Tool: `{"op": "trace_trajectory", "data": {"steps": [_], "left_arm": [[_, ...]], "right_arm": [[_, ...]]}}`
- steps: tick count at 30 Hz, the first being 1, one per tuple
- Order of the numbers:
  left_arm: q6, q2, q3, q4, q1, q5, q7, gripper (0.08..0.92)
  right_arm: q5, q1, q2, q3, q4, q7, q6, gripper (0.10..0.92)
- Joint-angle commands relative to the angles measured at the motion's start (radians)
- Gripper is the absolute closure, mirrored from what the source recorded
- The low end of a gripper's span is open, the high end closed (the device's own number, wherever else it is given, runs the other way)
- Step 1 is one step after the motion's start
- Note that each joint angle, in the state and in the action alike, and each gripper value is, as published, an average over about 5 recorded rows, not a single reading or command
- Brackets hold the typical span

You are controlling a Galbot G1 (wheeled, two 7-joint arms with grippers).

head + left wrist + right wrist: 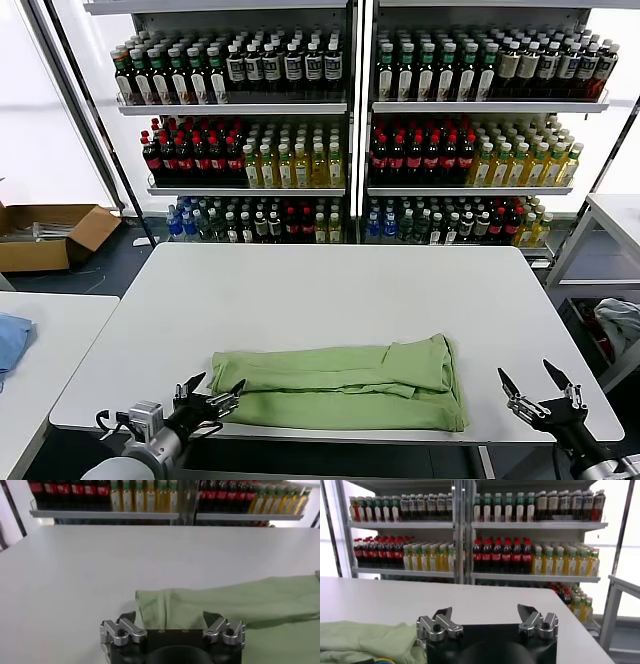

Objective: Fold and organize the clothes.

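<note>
On the white desk [300,290]: one folded light green soft-cloth shirt [345,385]. Two end effectors, left [212,392] and right [535,382], both spread wide, holding nothing, flanking it.

My left gripper [213,391] sits low at the near left, its fingers [126,626] spread wide and holding nothing. My right gripper [535,384] hangs at the near right, jaws wide apart too, nothing between them.
</note>
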Motion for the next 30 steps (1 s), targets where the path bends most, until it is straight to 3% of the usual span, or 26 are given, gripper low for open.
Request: {"op": "trace_trajectory", "data": {"steps": [1,17,24,30], "left_arm": [[0.011,-0.064,0.039,0.062,-0.016,0.060,-0.040,0.240],[-0.088,-0.054,0.051,0.053,-0.017,0.102,-0.006,0.680],[-0.101,0.067,-0.148,0.047,-0.054,-0.025,0.042,0.875],[-0.089,0.222,-0.393,0.176,-0.095,-0.154,0.108,0.905]], "right_arm": [[0.012,-0.041,0.007,0.039,0.012,-0.026,0.031,0.203],[0.012,0.008,0.014,-0.003,0.038,-0.022,0.001,0.203],[0.014,0.043,0.021,-0.034,0.054,-0.017,-0.013,0.203],[0.024,0.054,0.015,-0.048,0.068,-0.014,-0.018,0.203]]}}
